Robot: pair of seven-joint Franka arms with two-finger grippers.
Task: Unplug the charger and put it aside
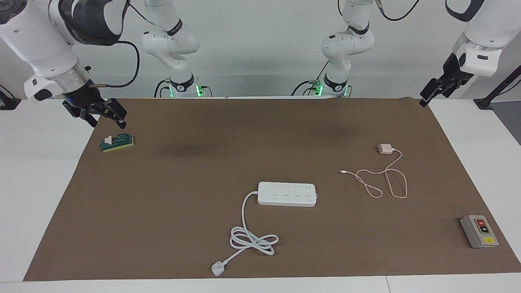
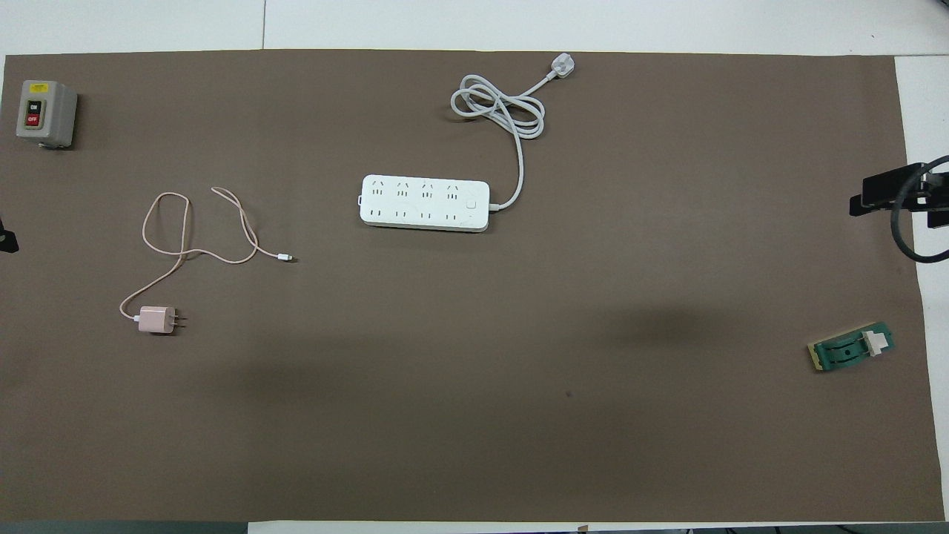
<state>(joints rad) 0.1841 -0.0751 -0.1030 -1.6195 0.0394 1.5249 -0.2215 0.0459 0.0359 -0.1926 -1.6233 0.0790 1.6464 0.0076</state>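
The pale pink charger [image 1: 385,149] lies on the brown mat [image 1: 195,171], out of any socket, its prongs bare. Its thin pink cable [image 1: 390,179] lies looped beside it. It also shows in the overhead view [image 2: 156,320], nearer to the robots than the white power strip [image 1: 287,194] and toward the left arm's end. The strip's sockets are empty. My left gripper [image 1: 425,99] hangs high above the middle of the mat's edge at the left arm's end, holding nothing. My right gripper [image 1: 106,117] is open and empty high above and to one side of a small green switch block [image 1: 117,143].
The power strip's thick white cord [image 1: 252,238] lies coiled farther from the robots, ending in a plug [image 1: 218,268]. A grey box with red and yellow buttons [image 1: 479,231] stands at the mat's corner farthest from the robots at the left arm's end.
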